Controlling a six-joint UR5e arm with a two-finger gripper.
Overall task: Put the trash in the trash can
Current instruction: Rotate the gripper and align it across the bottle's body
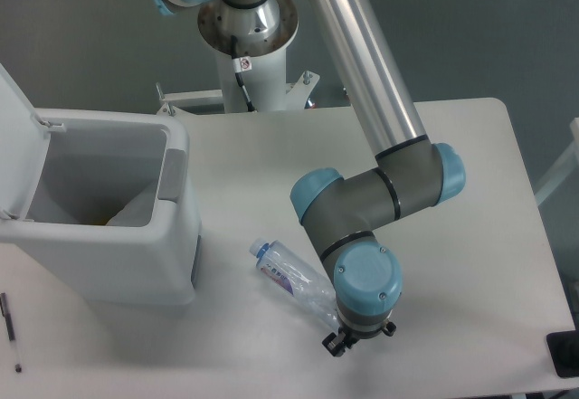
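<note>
A pale grey tabletop (452, 146) fills most of the view, with a dark grey floor behind it and the arm's white mounting post at the far edge.

Near the front middle of the tabletop lies the crushed clear bottle (294, 277), on its side and angled, its blue cap (260, 249) pointing up and left toward the bin, its blue-pink label around the middle. The bottle's lower right end disappears under the arm's last joint, a round blue-capped wrist. Below that wrist only a small black part of the gripper (344, 340) shows; the fingers are hidden beneath the wrist, so I cannot tell whether they are apart, together or clamped on the bottle.

To the left of the bottle, apart from it, stands the white trash can (109, 263) with rounded corners. Its lid (14, 137) is swung up and back on the left side, and a grey latch tab (172, 175) sits on the right rim. Inside, a pale sheet-like shape leans in the right corner; what it is cannot be made out.

The arm (362, 82) runs as a silver tube from the upper middle down to a grey elbow with blue caps.

At the far left front edge a thin black pen (10, 329) lies on the tabletop, well apart from the bottle. A dark object (563, 354) pokes in at the lower right corner.
</note>
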